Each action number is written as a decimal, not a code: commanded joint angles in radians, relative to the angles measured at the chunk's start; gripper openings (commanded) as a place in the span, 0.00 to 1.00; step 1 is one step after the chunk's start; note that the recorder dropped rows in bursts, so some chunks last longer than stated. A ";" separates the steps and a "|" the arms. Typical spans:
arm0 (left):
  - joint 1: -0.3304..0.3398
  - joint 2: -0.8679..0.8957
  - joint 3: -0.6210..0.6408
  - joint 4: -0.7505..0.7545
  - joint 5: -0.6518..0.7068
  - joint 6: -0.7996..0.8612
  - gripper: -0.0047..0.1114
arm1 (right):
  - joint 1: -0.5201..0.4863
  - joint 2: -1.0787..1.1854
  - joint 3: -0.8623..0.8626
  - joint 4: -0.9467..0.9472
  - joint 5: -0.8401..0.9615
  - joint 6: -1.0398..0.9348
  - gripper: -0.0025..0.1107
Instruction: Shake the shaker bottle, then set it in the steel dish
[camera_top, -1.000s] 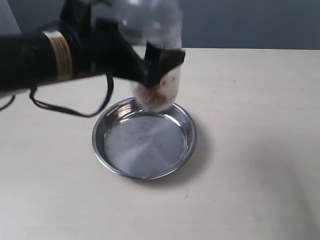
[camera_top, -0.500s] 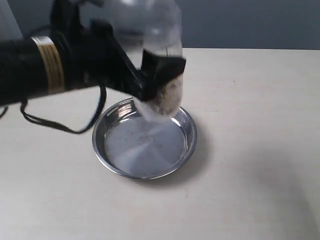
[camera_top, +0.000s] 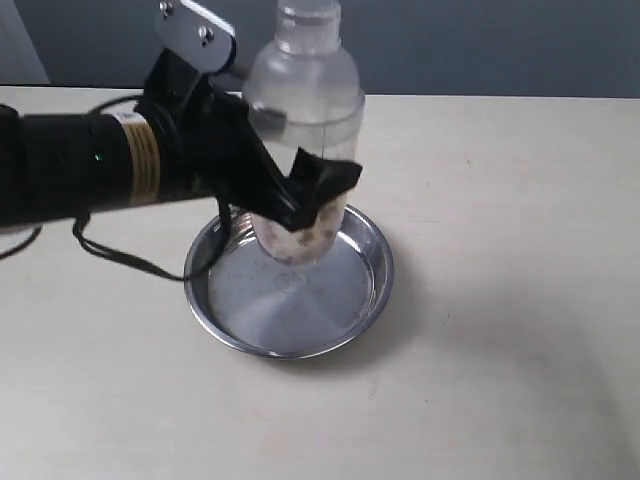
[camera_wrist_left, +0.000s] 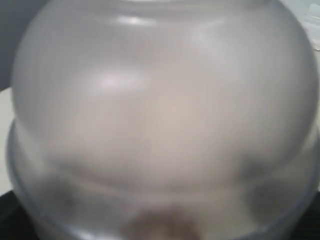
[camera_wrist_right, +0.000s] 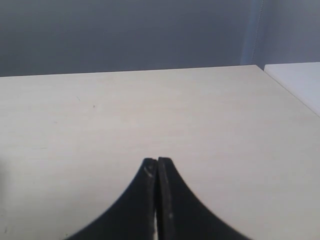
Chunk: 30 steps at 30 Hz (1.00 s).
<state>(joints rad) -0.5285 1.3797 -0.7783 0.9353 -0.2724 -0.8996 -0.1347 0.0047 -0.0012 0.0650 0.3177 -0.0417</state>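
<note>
The pale tabletop (camera_top: 520, 300) carried everything we saw. Across it, from nine o'clock in the exterior view, reached the left arm (camera_top: 80, 170). Near the middle lay the steel dish (camera_top: 386, 272), its floor bare towards six o'clock. The shaker bottle (camera_top: 305, 100) stood over the dish's twelve o'clock part, its long axis close to upright and its cap (camera_top: 307, 14) on top. We could not tell whether its base touched the dish floor or hung above it.

The left pincer (camera_top: 300, 205) was clenched around the bottle's lower body. From its wrist camera we saw only the frosted dome (camera_wrist_left: 160, 110). The right pincer (camera_wrist_right: 157, 170) was pressed closed on nothing, over bare tabletop and outside the exterior view.

Brown grains (camera_top: 305, 238) sat at the bottle's bottom. We judged the drop straight down: the dish lay directly beneath the bottle.
</note>
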 joint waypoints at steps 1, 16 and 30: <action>-0.003 -0.080 -0.041 -0.060 -0.037 0.012 0.04 | -0.003 -0.005 0.001 0.001 -0.013 -0.002 0.01; -0.003 0.061 0.127 -0.108 -0.060 0.070 0.04 | -0.003 -0.005 0.001 0.001 -0.013 -0.002 0.01; 0.002 0.002 -0.012 -0.329 -0.299 0.323 0.04 | -0.003 -0.005 0.001 0.001 -0.013 -0.002 0.01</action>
<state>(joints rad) -0.5279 1.4422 -0.7154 0.6632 -0.3867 -0.6078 -0.1347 0.0047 -0.0012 0.0650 0.3177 -0.0417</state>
